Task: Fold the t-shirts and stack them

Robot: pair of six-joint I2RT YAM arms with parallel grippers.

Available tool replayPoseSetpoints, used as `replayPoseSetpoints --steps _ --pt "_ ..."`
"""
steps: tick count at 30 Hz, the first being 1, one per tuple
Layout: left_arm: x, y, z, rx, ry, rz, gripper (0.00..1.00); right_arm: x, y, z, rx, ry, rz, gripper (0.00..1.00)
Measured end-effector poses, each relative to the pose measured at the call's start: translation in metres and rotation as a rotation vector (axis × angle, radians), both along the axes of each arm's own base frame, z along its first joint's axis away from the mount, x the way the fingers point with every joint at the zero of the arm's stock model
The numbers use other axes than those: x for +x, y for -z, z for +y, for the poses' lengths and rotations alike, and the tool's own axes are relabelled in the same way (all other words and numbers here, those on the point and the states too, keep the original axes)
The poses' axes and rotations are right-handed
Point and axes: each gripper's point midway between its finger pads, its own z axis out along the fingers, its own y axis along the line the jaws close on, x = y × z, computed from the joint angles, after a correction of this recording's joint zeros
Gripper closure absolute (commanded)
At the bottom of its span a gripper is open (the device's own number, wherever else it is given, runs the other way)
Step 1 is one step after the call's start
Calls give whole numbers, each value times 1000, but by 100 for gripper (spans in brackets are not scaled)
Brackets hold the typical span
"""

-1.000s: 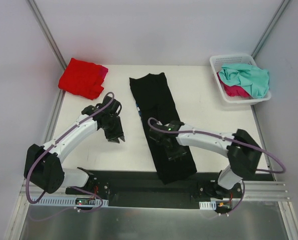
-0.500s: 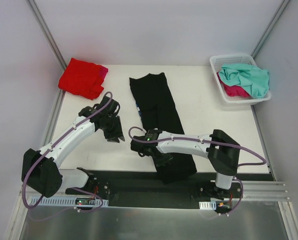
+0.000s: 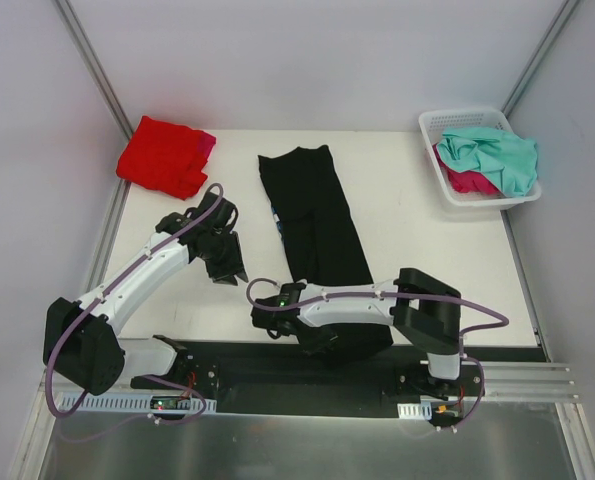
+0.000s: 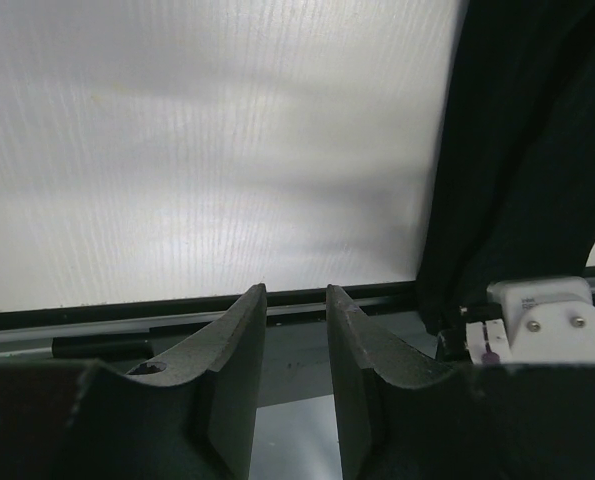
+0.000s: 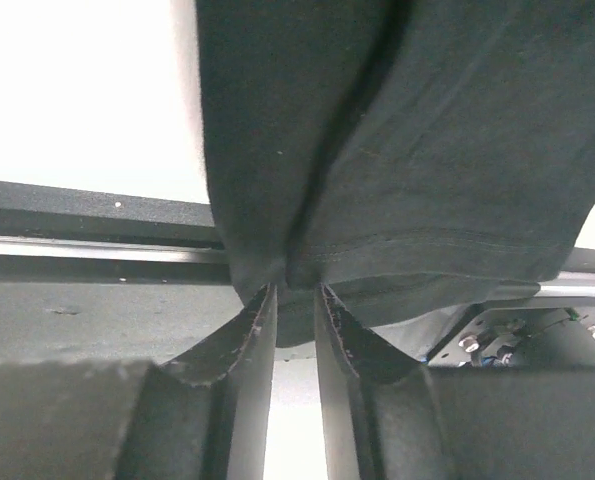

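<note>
On the white table we see the black t-shirt lying as a long folded strip from near the far edge down to the near edge. There the right gripper is closing over it. The left gripper hangs left of the strip, slightly parted and empty, while the red t-shirt lies folded at the far left corner.

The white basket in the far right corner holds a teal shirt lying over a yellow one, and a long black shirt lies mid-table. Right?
Not quite. In the white basket, a magenta-pink shirt lies under the teal shirt, not a yellow one; the top external view shows it. The rest holds: the basket is in the far right corner, and the black shirt lies stretched out mid-table.
</note>
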Motion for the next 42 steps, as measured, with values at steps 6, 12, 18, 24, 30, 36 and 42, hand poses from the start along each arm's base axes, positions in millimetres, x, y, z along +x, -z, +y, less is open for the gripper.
replayPoseSetpoints --steps 6,12,18,24,30,36,42 --pt "0 0 0 1 6 -2 69 -11 12 1 -11 1 28 76" --pt "0 0 0 1 11 -3 69 -12 13 1 -12 0 28 76" --pt "0 0 1 3 18 -5 69 -16 16 -12 -29 0 33 76" --pt "-1 -1 5 8 9 -2 69 -16 17 -10 -17 -11 41 76" --pt "-2 -10 13 8 -3 -16 69 -7 -17 10 118 -13 25 75" --pt "-1 -13 12 4 -2 -26 69 29 -53 -1 264 74 -37 75" --pt "-1 -14 14 4 -4 -29 69 50 -1 -52 121 179 28 75"
